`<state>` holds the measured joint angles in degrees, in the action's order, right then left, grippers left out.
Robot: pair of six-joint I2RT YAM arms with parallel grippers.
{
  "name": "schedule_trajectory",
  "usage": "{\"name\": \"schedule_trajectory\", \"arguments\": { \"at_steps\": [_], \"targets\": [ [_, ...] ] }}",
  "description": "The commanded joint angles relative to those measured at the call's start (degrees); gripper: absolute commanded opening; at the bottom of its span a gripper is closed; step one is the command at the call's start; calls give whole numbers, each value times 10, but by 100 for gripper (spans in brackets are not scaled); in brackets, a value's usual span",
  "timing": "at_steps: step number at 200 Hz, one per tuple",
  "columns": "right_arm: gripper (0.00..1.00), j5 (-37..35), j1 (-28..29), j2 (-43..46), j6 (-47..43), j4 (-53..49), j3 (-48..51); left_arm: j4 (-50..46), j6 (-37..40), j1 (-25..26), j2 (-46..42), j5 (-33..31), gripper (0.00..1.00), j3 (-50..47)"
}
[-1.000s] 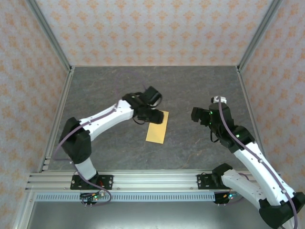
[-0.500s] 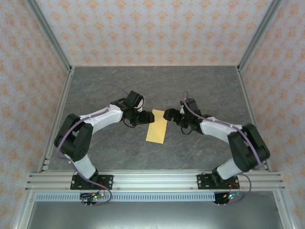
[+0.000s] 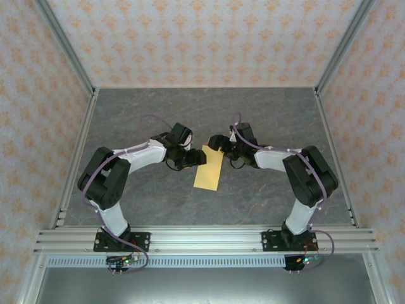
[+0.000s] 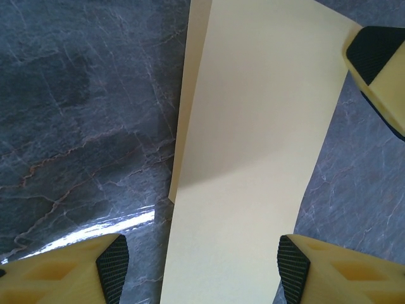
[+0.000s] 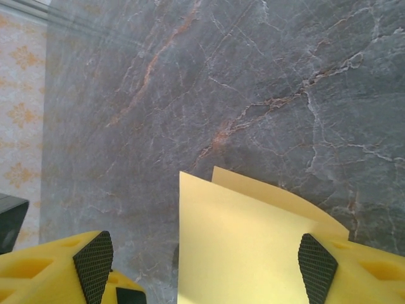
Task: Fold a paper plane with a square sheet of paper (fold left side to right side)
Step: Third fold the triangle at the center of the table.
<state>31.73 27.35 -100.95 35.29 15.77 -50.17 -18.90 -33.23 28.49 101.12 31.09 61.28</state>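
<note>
On the marbled table (image 3: 272, 114) the paper (image 3: 209, 171) looks light and limp, best pinched at its far edge, which left gripper (image 4: 201, 269) and right gripper (image 5: 205, 259) straddle part-open.

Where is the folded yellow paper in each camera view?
Top external: paper at centre of the grey marbled table.
Left wrist: paper runs from bottom centre to upper right.
Right wrist: paper at bottom centre.
Shared landmark: that marbled table beneath it.

I read the square sheet of paper (image 4: 253, 158) as thin, matt, smooth. Table (image 4: 76, 95): dark veined stone-look, slight sheen. Right gripper (image 5: 205, 265): yellow plastic; pads (image 5: 93, 263) black, cross-hatched.
</note>
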Motion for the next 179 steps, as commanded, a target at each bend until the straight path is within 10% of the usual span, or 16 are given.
{"name": "schedule_trajectory", "arguments": {
  "at_steps": [1, 93, 179],
  "targets": [
    [80, -15, 2, -15, -20, -31, -21, 13, -10, -1, 8, 5, 66, -11],
    [78, -19, 1, -31, -31, -38, -18, 74, -41, 0, 36, 70, 61, -20],
    [81, -43, 1, 18, -83, -56, -7, 69, -50, 0, 14, 62, 20, -25]
  ]
}}
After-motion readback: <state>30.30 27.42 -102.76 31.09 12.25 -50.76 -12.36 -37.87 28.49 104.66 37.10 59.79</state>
